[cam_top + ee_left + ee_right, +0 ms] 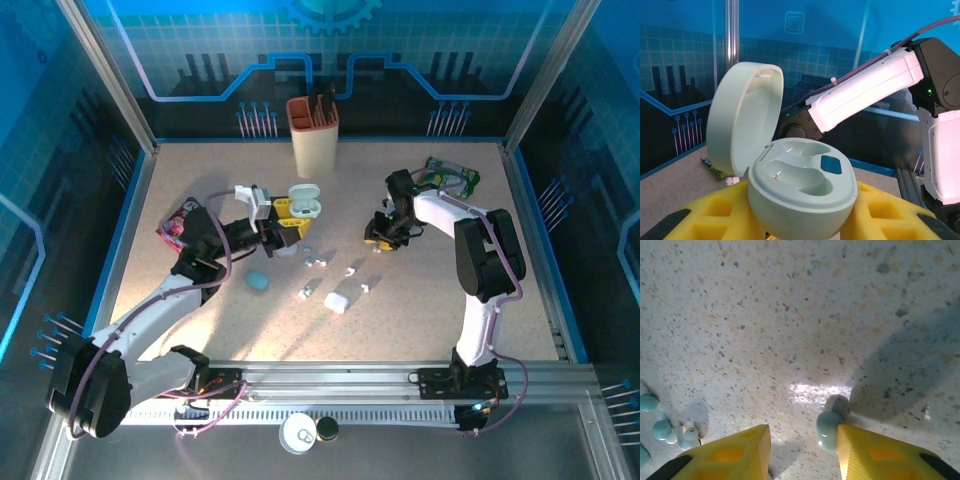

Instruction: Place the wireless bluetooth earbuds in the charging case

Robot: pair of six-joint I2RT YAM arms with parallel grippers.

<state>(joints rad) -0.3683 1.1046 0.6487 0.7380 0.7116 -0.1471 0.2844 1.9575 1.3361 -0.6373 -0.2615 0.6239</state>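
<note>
left end effector (800, 222): clamped on open charging case (801, 187)
right end effector (804, 452): apart around earbud (828, 429) on table (790, 315), right of charging case

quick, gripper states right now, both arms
Left gripper: shut on the open case.
Right gripper: open, an earbud between its fingers.

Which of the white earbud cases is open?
The case held in the left gripper: its lid is swung up, showing the hollows inside. The other white case lies shut on the table.
</note>
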